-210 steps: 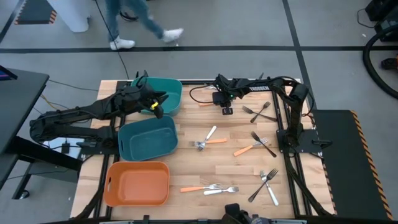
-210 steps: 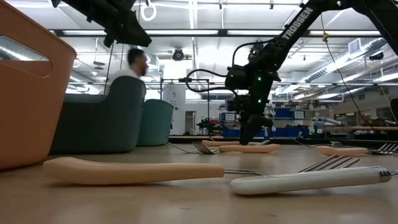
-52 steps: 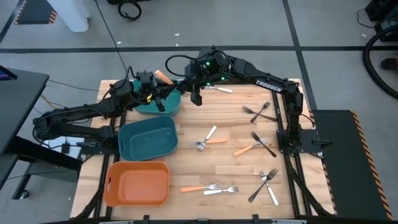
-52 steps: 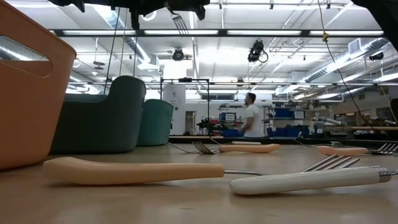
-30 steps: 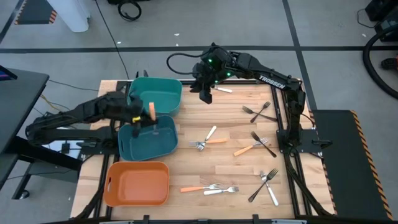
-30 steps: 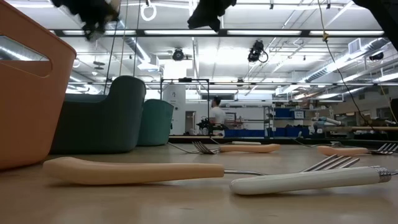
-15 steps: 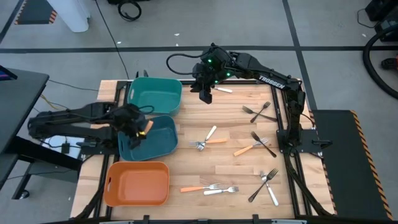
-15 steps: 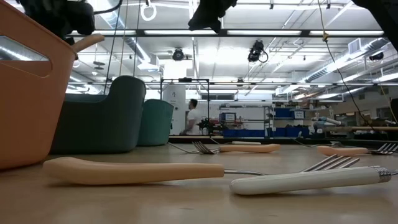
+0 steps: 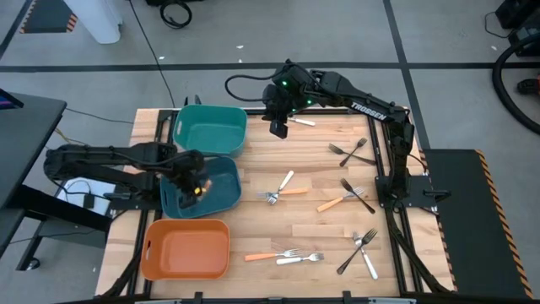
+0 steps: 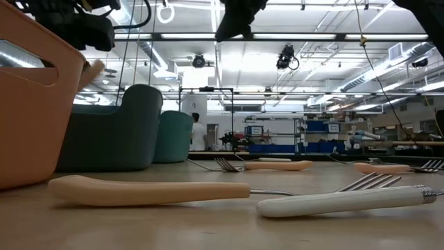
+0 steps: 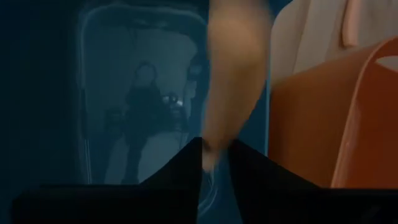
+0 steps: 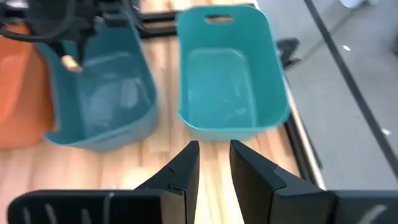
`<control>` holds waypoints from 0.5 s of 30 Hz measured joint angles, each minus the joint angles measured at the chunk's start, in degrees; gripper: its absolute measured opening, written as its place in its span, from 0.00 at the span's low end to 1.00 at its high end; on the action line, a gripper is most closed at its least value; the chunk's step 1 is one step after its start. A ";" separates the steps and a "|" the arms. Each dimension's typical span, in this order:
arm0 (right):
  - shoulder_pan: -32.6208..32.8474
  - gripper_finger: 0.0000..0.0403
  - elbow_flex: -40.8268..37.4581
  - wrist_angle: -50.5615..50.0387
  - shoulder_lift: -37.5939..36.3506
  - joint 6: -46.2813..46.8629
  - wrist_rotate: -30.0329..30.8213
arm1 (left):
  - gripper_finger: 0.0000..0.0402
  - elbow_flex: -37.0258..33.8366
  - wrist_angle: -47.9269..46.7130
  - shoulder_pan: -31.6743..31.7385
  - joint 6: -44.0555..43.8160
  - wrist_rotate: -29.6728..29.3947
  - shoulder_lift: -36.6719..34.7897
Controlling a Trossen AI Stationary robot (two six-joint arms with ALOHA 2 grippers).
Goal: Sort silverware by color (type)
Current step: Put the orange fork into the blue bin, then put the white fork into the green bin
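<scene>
The left tool is hovering above the middle blue bin, its jaws parting around an orange-handled fork that is hanging tines-down between them. The fork looks light, stiff and smooth, probably best pinched across the handle's middle. The left arm is lying low, reaching in from beyond the bin. The right tool, empty with jaws apart, is waiting raised, well beyond the blue bin, near the teal bin.
</scene>
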 joint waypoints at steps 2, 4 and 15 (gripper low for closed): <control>-0.17 0.24 0.00 -1.57 0.00 -0.26 1.23 | 0.27 0.00 0.03 -0.38 -0.02 0.00 0.85; -0.43 0.24 0.00 -3.55 0.00 -1.32 2.10 | 0.30 0.00 0.13 -0.54 -0.35 0.01 1.47; -5.85 0.24 0.00 -13.92 0.03 -1.53 4.69 | 0.33 0.00 11.09 -0.51 -5.77 -2.88 1.30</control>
